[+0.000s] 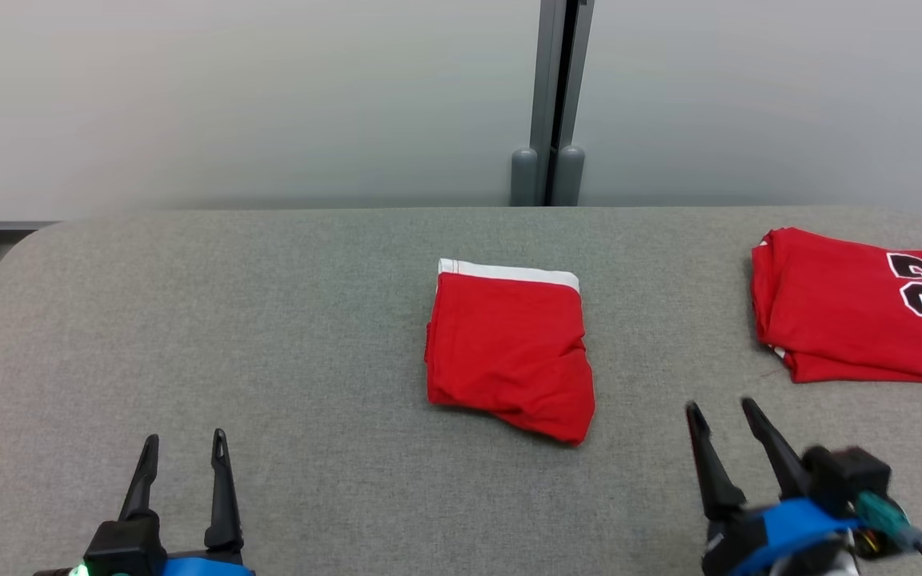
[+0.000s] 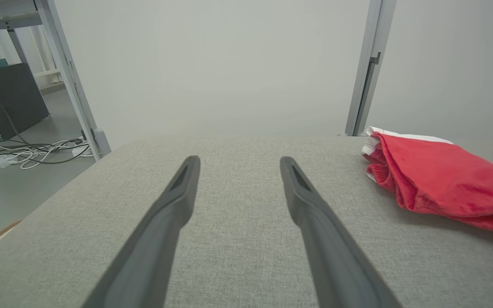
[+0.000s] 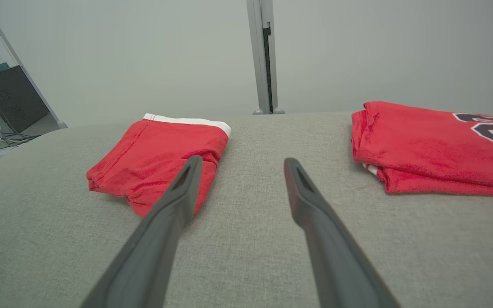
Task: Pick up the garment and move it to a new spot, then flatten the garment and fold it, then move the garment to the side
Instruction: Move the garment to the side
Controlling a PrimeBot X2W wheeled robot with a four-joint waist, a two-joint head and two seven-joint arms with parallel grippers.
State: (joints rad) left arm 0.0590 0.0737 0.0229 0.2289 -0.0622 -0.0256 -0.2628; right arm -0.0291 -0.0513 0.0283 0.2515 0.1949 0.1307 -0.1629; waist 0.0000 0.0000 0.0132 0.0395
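The red garment (image 1: 509,352) in the middle of the table (image 1: 269,320) looks soft and floppy; pinch its thick near edge; left gripper (image 1: 185,436) and right gripper (image 1: 719,404) stand spread, empty.

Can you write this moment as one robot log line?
red shorts: folded, centre | left gripper: open | right gripper: open | red jersey: folded, right

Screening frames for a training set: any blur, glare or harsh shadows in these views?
Head view: right end effector looks slightly motion-blurred, left end effector sharp. Wrist views: even light, no glare, only a soft shadow under the red folded garment.
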